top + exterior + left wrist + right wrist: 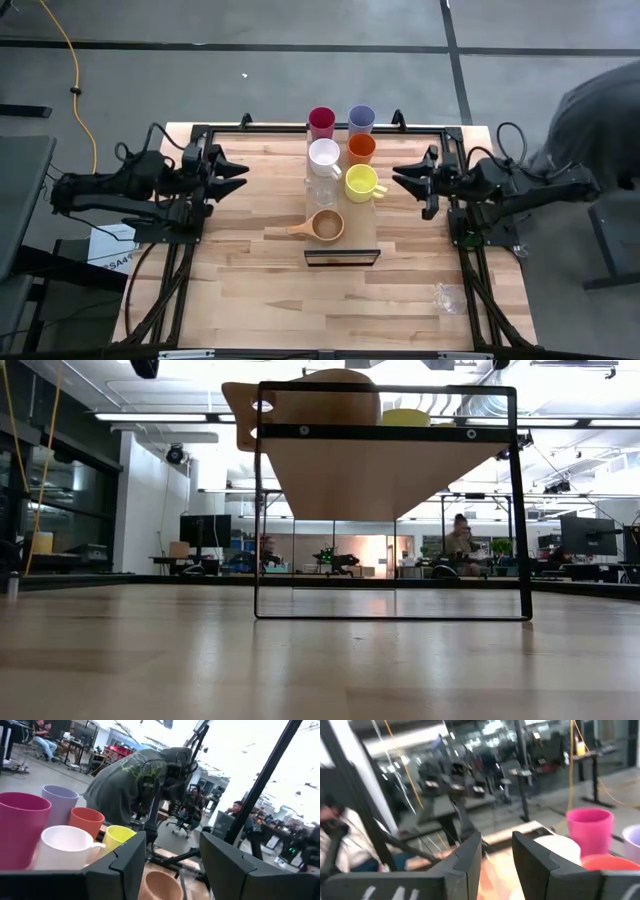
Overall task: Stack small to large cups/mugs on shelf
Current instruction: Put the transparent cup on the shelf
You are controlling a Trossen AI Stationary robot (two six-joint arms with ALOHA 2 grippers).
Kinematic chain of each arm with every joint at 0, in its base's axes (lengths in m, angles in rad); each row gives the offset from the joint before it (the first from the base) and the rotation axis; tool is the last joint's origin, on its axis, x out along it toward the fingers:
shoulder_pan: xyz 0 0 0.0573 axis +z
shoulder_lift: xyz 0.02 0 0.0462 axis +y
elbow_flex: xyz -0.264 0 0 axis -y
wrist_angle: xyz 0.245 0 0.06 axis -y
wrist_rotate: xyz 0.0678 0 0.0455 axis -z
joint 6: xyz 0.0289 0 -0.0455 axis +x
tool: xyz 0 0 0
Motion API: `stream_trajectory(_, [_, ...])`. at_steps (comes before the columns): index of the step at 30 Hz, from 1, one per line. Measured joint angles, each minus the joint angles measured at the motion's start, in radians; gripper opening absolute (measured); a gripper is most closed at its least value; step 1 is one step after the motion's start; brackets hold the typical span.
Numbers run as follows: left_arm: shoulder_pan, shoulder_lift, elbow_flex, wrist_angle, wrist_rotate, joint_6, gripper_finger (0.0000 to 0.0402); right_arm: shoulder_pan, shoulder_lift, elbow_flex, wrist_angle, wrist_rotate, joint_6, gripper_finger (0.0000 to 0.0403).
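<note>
Seven cups (341,160) sit on your shelf (365,232). L tool (236,177) & R tool (404,180) flank it, both open, empty.

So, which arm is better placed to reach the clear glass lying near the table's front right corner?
Probably the right. The clear glass lies off the shelf on the right arm's side, nearer the open right gripper than the open left gripper across the shelf.
</note>
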Motion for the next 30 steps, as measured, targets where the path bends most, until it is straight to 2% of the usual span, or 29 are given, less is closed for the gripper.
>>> stream_trajectory(5, [0.000,-0.014,-0.006,0.009,-0.016,0.030,0.0175,-0.036,0.006,0.090,-0.191,0.000,0.000,0.0101])
stream_trajectory(9, [0.000,-0.014,-0.006,0.012,-0.051,0.030,0.0175,-0.041,0.006,0.104,-0.198,0.001,-0.008,0.0101])
stream_trajectory(23, [0.000,-0.014,-0.005,0.014,-0.048,0.031,0.0175,-0.041,0.008,0.104,-0.245,-0.010,0.010,0.0103])
stream_trajectory(26, [0.000,-0.014,-0.005,0.015,-0.045,0.032,0.0175,-0.041,0.008,0.104,-0.267,-0.019,0.043,0.0117])
stream_trajectory(30, [0.000,-0.014,-0.005,0.014,-0.046,0.032,0.0175,-0.041,0.008,0.104,-0.295,-0.050,0.089,0.0155])
